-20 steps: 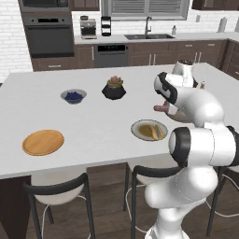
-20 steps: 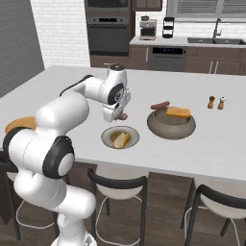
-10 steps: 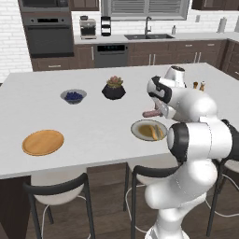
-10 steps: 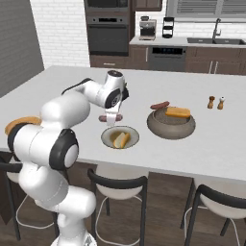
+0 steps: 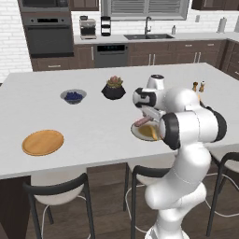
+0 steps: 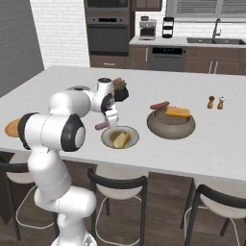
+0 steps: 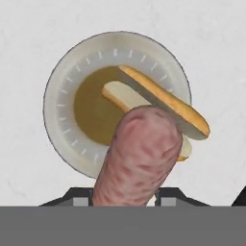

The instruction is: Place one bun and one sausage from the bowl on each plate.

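I see my pincer point(image 7: 125, 194) pinching the sausage point(image 7: 137, 153), just above the grey plate point(image 7: 62, 86) holding a bun point(image 7: 166, 103).

In the hand view the sausage point(image 7: 137, 156) covers the near part of the bun point(image 7: 163, 103) and of the pale grey plate point(image 7: 62, 101), and its lower end is cut off at the bottom. In the left base view the arm hides the bowl and the right part of that plate point(image 5: 138, 132).

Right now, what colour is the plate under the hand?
Pale grey rim, brown centre: the plate shows best in the hand view.
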Available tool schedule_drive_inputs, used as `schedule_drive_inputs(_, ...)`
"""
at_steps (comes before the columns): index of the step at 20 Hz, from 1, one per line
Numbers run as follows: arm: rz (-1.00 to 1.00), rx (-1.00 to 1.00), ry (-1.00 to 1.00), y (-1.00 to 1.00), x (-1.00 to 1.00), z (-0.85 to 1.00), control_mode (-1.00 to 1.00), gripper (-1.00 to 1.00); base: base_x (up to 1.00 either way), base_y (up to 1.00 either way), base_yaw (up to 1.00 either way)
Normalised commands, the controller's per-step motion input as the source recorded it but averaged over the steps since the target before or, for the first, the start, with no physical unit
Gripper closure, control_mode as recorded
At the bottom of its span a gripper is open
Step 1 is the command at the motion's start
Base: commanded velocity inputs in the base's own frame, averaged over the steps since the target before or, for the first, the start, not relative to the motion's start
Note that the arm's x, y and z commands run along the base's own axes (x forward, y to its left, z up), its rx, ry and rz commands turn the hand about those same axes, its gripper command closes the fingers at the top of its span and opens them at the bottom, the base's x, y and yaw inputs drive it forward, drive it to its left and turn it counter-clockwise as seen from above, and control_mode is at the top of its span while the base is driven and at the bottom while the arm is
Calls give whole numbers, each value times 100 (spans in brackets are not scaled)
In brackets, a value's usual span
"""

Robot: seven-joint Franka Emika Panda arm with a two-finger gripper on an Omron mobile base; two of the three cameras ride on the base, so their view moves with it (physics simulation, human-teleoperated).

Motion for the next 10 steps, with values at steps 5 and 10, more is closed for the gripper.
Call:
schedule_drive_inputs(5,24,-7,-1,1,34,-39,-100,100,0,0,0)
schedule_drive_inputs(10,6,0,0,-3,60,-25,-100,100,0,0,0)
